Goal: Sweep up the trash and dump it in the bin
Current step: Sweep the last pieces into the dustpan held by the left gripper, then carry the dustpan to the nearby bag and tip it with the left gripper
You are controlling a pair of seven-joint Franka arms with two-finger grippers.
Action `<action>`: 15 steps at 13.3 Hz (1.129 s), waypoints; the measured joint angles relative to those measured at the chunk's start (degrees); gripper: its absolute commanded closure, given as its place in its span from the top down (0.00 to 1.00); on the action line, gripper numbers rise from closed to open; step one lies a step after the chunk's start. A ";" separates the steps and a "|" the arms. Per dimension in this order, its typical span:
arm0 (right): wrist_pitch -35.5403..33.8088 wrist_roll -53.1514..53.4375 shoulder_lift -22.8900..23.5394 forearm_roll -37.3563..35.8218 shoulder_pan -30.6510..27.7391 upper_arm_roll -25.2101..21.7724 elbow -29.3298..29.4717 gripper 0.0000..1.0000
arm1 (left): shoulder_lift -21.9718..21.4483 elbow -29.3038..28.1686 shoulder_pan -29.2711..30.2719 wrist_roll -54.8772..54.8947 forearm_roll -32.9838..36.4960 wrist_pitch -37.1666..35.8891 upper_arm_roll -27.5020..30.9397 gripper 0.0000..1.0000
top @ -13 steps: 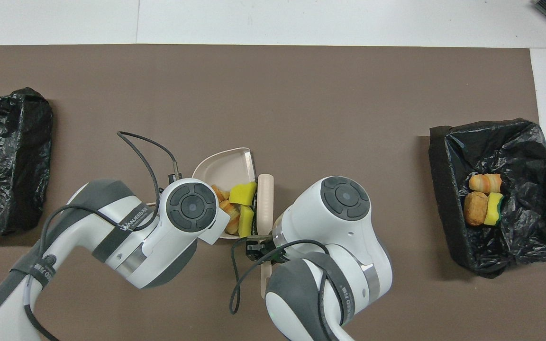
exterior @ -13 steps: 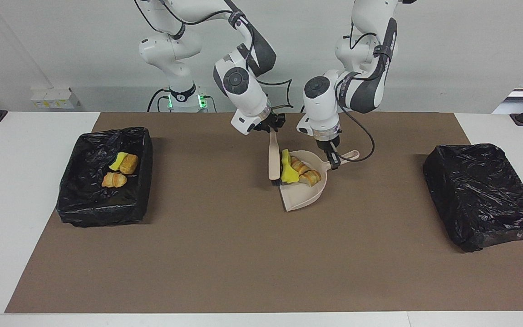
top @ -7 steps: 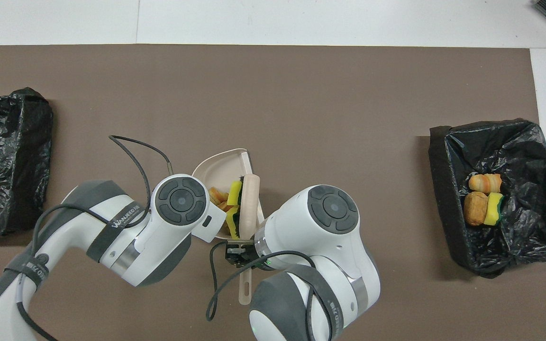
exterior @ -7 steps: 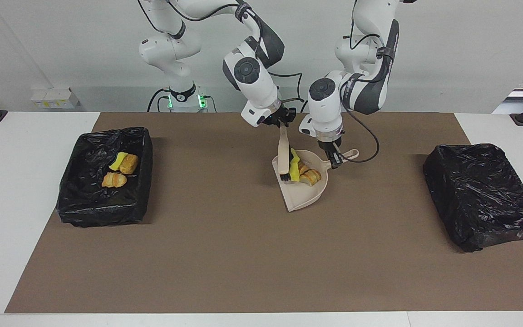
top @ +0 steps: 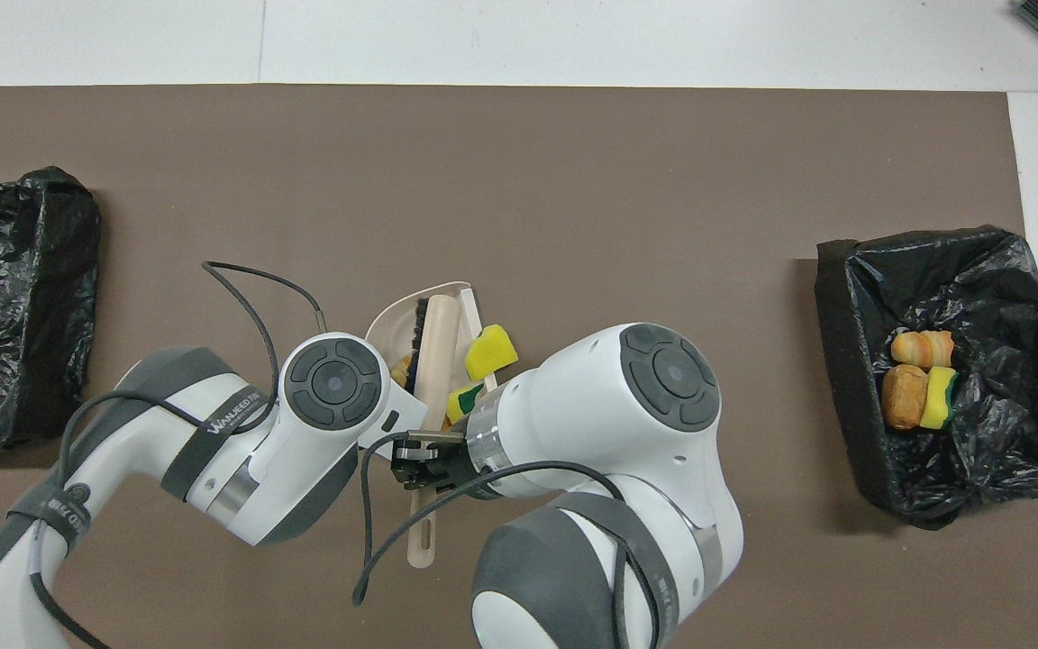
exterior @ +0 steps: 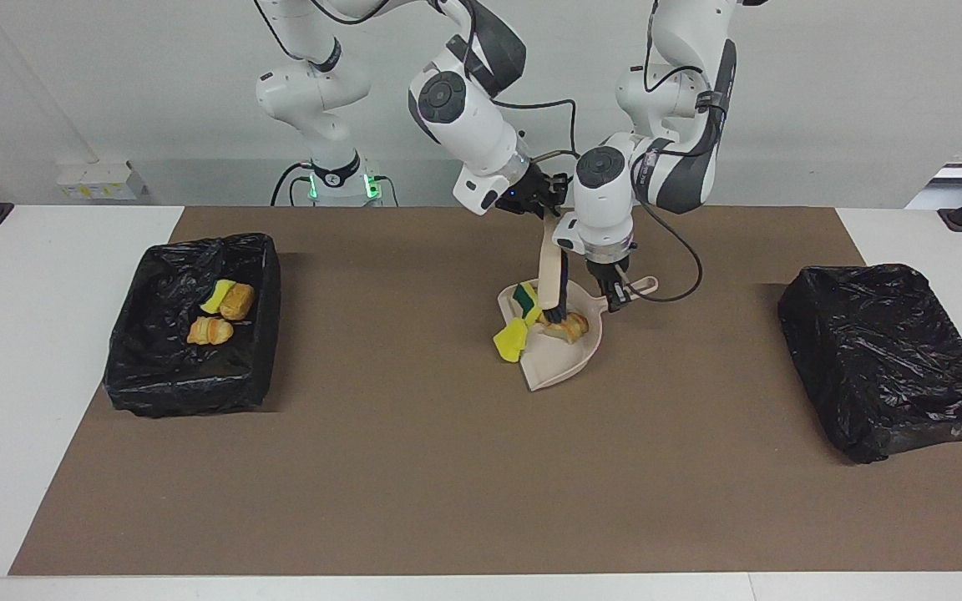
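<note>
the right gripper [exterior: 541,200] is clenched on the handle of the beige brush [exterior: 549,269], which hangs tilted with its dark bristles down inside the beige dustpan [exterior: 560,367]. a second ago the brush stood beside the pan's open edge; now its head has crossed over that edge and sits among the trash. the left gripper [exterior: 612,294] is clamped on the dustpan handle, much where it was before

the trash has shifted. one yellow sponge chunk [exterior: 510,338] has slipped partly out over the pan's edge and lies on the rim, on the side toward the right arm's end of the table. a green-backed sponge [exterior: 524,296] rests at the pan's edge just beside the brush. the bread lumps [exterior: 569,327] remain in the pan, under the bristles. in the overhead view the loose yellow piece [top: 490,351] shows jutting past the pan wall [top: 393,311]

three more pieces, two bread lumps and a sponge [exterior: 222,313], lie unchanged in the open black-lined bin [exterior: 189,384] at the right arm's end. the other black bin [exterior: 882,359] at the left arm's end looks as before
</note>
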 measured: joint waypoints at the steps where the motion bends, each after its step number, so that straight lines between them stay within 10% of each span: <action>1: -0.63 0.00 -0.02 -0.98 -0.41 -0.10 0.01 0.00 | -0.27 -0.46 0.00 0.01 -0.04 0.37 0.01 0.00; 15: -13.73 -2.21 -3.72 -26.85 -6.87 0.13 -6.15 0.00 | -8.33 -0.63 0.18 26.46 -10.43 2.32 12.40 0.00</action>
